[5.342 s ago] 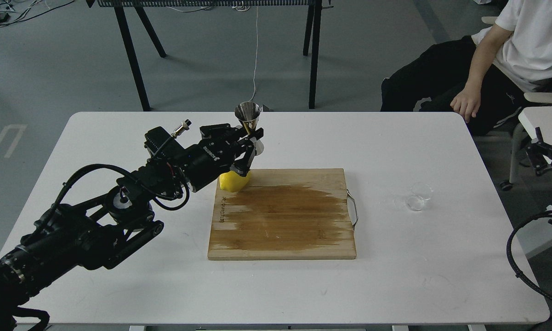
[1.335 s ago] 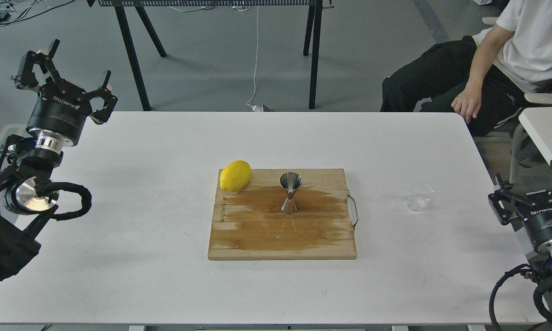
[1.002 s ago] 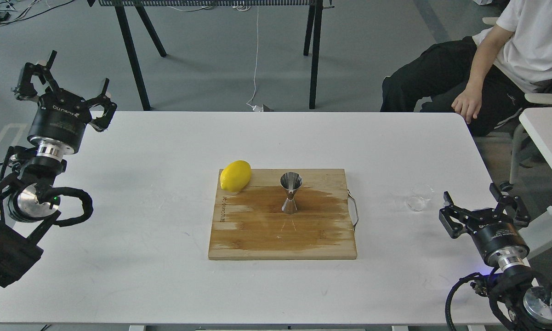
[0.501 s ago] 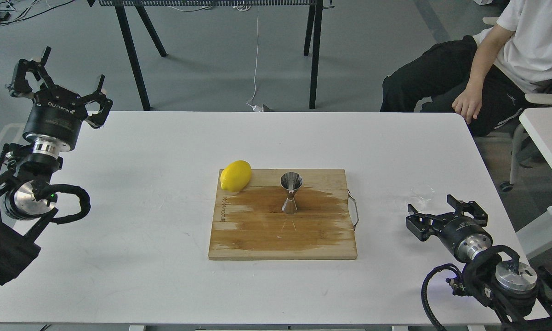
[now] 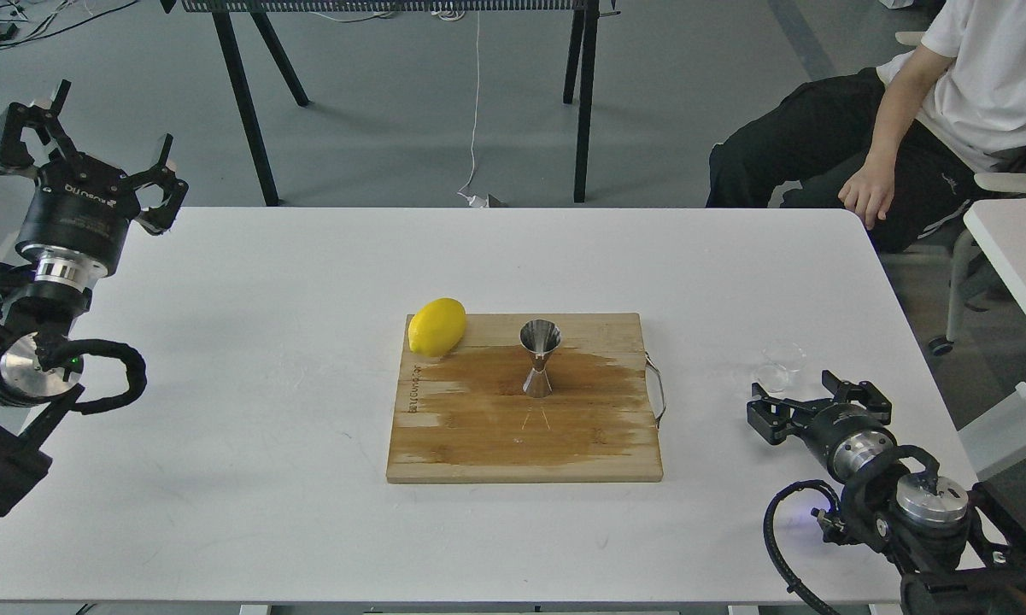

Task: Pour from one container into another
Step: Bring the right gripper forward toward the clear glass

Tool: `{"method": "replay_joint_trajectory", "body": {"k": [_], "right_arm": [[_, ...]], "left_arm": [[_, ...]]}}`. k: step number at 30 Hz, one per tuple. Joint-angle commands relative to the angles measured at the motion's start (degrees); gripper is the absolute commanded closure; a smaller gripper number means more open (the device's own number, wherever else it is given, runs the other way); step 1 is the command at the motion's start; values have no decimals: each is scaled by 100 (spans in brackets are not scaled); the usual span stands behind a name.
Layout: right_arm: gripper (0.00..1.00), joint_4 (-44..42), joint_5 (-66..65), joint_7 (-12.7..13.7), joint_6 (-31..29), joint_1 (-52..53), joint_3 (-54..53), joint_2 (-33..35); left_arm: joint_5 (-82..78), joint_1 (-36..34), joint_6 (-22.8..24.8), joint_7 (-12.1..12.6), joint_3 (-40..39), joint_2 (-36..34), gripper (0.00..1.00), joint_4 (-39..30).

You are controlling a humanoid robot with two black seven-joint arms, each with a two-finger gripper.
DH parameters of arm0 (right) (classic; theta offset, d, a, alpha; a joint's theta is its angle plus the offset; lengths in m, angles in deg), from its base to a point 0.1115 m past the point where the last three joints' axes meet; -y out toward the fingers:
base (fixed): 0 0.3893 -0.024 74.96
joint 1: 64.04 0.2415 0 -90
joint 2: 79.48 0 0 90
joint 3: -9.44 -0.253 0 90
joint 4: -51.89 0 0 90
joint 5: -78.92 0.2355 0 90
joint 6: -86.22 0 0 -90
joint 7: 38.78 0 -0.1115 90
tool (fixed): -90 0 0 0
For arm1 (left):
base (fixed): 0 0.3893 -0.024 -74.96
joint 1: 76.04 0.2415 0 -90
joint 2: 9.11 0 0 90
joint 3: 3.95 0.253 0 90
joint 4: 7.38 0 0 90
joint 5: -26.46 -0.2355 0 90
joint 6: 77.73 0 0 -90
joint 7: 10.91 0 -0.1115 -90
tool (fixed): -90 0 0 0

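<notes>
The steel jigger [image 5: 540,358] stands upright on the wet middle of the wooden cutting board [image 5: 598,444]. On the white table to the board's right sits the small clear glass cup [image 5: 777,366], standing upright. My right gripper [image 5: 801,396] hangs low just in front of the cup, open, its fingers pointing at it and holding nothing. Far off at the table's back left corner, my left gripper [image 5: 94,141] is raised, open and empty.
A yellow lemon [image 5: 437,326] lies on the board's back left corner. The board has a metal handle [image 5: 656,389] on its right side. A seated person [image 5: 923,111] is beyond the table's back right corner. Another table's edge [image 5: 1012,248] is at the right.
The jigger, earlier held in my left gripper behind the lemon, now stands on the board. My left arm has withdrawn to the left. My right gripper came in low toward the glass cup.
</notes>
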Motion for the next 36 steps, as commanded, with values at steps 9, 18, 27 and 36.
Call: {"method": "replay_joint_trajectory", "body": {"k": [9,18,27,36], "right_arm": [[8,-568,0,18,-236,299,-52,-279],[20,-699,9,26,-483,404,-88,-287],[41,-876,44,44,-535,430,-88,-366],[66,-841,44,53,-764,422,-62,-410]], "left_arm": [[-7,-8,-22,0,7,-25,0,5],[-7,0,-40,0,7,-43,0,5],[10,-8,-66,0,-11,-218,0,5],[10,-9,-145,0,-19,-218,0,5]]}}
